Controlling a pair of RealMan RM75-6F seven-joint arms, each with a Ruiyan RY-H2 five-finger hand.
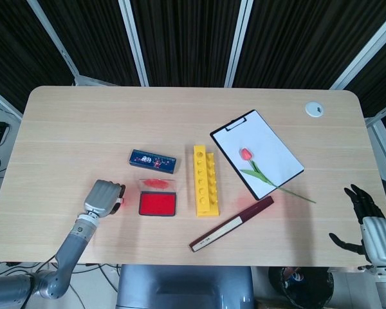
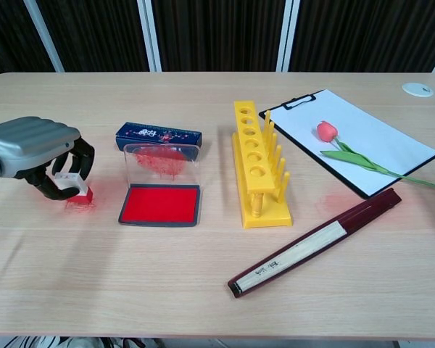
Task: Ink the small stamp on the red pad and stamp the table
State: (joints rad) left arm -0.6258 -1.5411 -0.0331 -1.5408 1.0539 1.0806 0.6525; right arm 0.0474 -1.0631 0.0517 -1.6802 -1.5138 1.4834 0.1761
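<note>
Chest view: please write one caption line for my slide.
Left hand holds the small stamp just above a red mark beside the open red pad.

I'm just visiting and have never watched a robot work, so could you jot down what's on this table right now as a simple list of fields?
left hand: grips the small stamp, at the table's left side
stamp mark: faint red print on the wood under the stamp
red pad: lid open, right of the stamp
blue box: behind the pad
yellow rack: mid-table
clipboard: carries a tulip
folded fan: near the front edge
right hand: open, over the table's front right corner
</note>
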